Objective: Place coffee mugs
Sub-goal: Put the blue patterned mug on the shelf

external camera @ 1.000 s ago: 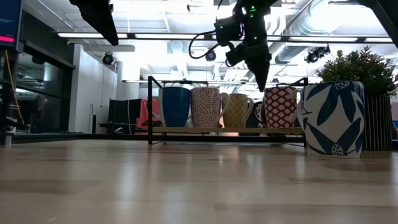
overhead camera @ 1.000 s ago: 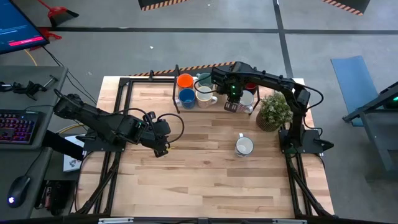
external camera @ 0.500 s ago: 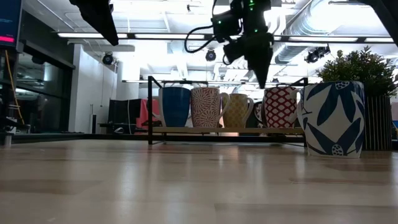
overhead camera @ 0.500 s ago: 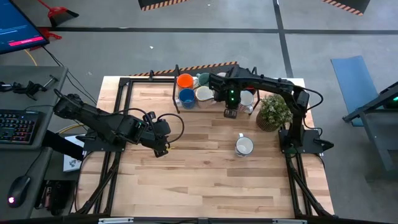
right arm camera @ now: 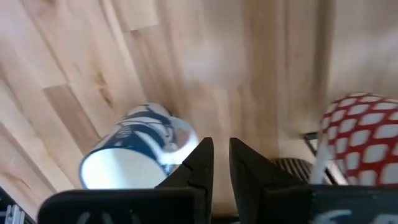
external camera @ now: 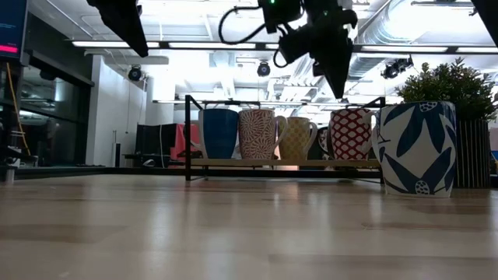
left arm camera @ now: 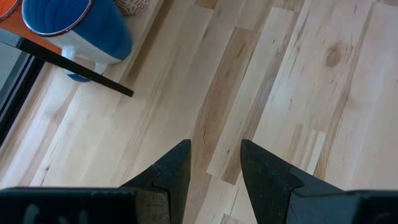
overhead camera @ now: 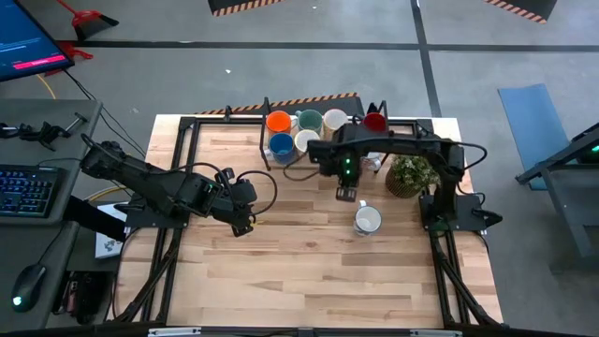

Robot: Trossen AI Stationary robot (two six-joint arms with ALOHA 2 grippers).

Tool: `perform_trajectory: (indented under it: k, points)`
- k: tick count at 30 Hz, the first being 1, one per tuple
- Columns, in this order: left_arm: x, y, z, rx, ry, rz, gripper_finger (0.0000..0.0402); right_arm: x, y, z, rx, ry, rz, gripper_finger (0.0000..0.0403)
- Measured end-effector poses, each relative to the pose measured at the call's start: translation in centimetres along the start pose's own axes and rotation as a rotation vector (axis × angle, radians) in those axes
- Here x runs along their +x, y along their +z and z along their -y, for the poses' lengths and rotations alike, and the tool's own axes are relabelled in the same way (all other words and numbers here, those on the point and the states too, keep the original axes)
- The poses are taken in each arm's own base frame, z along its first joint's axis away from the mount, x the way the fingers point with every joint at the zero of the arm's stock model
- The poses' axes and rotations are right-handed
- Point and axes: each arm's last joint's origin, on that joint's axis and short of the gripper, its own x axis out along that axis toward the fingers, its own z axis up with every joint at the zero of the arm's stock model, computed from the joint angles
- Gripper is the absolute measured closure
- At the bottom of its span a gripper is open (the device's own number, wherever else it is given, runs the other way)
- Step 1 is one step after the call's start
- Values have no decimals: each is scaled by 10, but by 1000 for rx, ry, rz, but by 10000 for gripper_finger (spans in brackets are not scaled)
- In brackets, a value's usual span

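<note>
**Inspector A:** Location of the mugs?

**Inspector B:** Most stand in a black-framed rack (overhead camera: pixel 265 131) along the far edge of the desk (overhead camera: pixel 299 271). In the high view: orange mug (overhead camera: pixel 278 122), teal-green mug (overhead camera: pixel 309 120), cream mug (overhead camera: pixel 335 119) and dark red mug (overhead camera: pixel 375 122) in the far row; blue mug (overhead camera: pixel 281 145) and a white mug (overhead camera: pixel 305 141) in the near row. The red-and-white patterned mug (external camera: pixel 351 134) also sits on the rack. One blue-and-white leaf-patterned mug (overhead camera: pixel 367 220) stands alone on the open desk, upright, near the potted plant (overhead camera: pixel 410 174).

**Inspector A:** Grippers?

**Inspector B:** Right gripper (overhead camera: pixel 345 193) hangs above the desk between the rack and the lone mug, just beside that mug, touching nothing. Its fingers (right arm camera: pixel 198 163) are nearly together with a narrow gap, nothing between them. Left gripper (overhead camera: pixel 241 225) hovers over the left-centre boards, fingers (left arm camera: pixel 174 171) parted and empty.

**Inspector A:** Clearances?

**Inspector B:** The near half of the desk is bare wood. The plant crowds the right edge beside the right arm's base.

**Inspector A:** Markings?

**Inspector B:** No legible brand or lettering on any mug. The monitor (overhead camera: pixel 28 42) at far left shows a red bar; its text cannot be read.
</note>
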Motion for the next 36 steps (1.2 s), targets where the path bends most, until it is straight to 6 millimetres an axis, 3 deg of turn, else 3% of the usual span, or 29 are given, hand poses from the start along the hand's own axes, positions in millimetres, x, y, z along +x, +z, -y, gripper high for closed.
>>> perform_trajectory:
  k: [10,19,26,36]
  points:
    - [0,1,1,-4,-4,6,273,4,-6,-54,-92,-16,-10,371]
    - [0,1,1,-8,-8,11,273,5,-16,-90,-88,-27,-8,371]
    - [0,1,1,-7,-8,11,273,-16,-39,-102,-98,-3,62,371]
    - [0,1,1,-7,-8,11,273,-55,-89,-117,-71,28,213,371]
